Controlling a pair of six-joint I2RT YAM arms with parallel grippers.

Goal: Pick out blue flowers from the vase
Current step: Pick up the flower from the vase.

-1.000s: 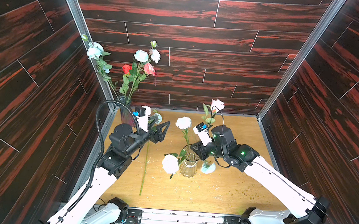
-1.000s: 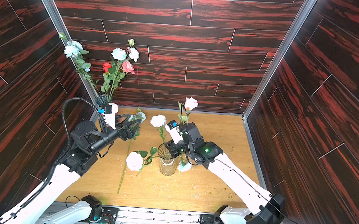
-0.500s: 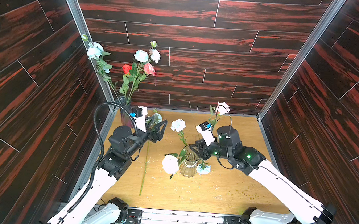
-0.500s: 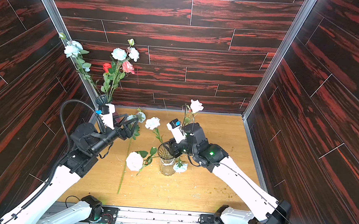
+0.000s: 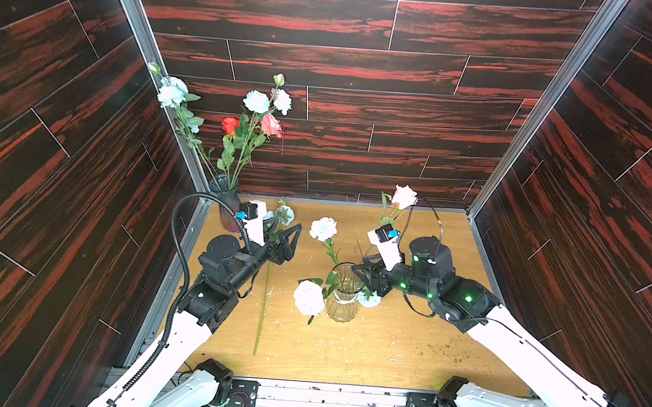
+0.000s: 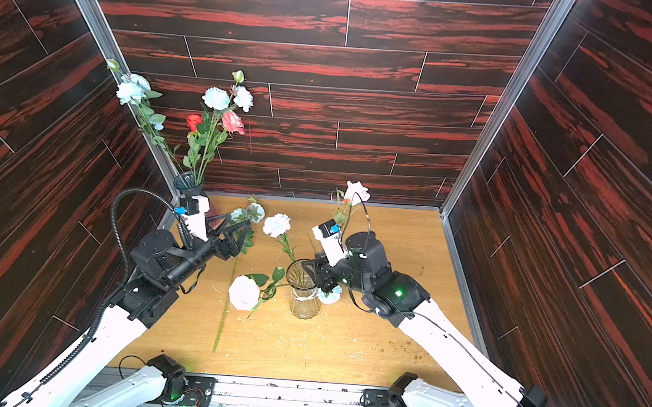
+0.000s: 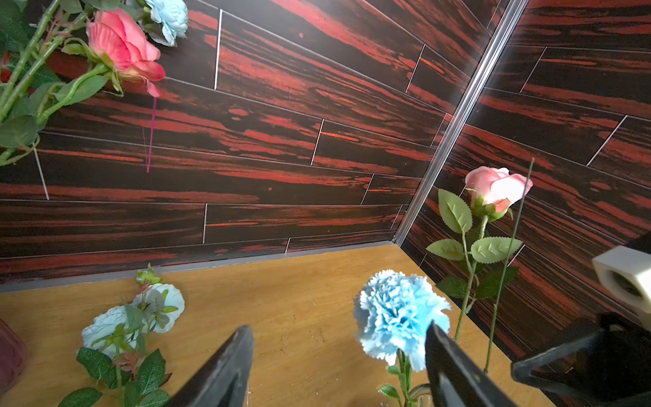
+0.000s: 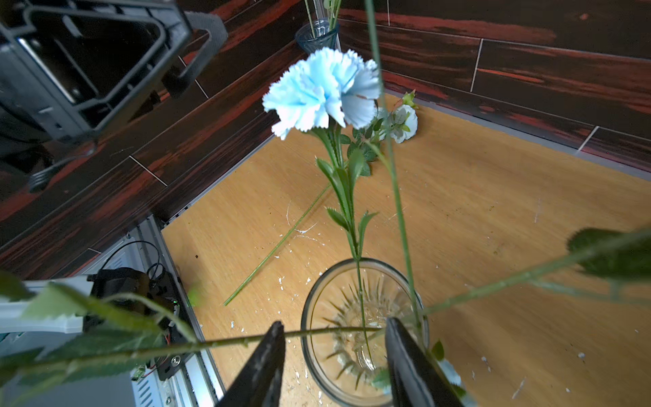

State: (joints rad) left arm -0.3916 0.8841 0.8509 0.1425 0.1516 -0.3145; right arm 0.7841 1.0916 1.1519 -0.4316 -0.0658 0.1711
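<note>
A clear glass vase [image 5: 343, 295] stands mid-table and holds a blue carnation [image 5: 323, 228], a tall pink rose [image 5: 404, 196] and a pale rose [image 5: 308, 296] that droops over its left side. A small blue bloom [image 5: 368, 300] hangs at its right foot. My right gripper [image 8: 334, 326] is open above the vase's rim [image 8: 310, 303], with a rose stem [image 8: 211, 347] crossing between its jaws, ungripped. One blue flower stem [image 5: 264, 307] lies on the table, its blooms [image 7: 116, 327] near the back. My left gripper [image 7: 338, 327] hovers open and empty left of the carnation [image 7: 398, 313].
A dark vase [image 5: 223, 194] in the back left corner holds more blue flowers [image 5: 257, 101], a red rose [image 5: 230, 125] and a pink rose [image 5: 271, 124]. Dark wood-pattern walls enclose the table [image 5: 405, 338] on three sides. White flakes litter the wood near the glass vase.
The right gripper's jaws have opened and the arm has shifted slightly right. The carnation leaned a little to the left and the pink rose moved right. The left arm barely moved.
</note>
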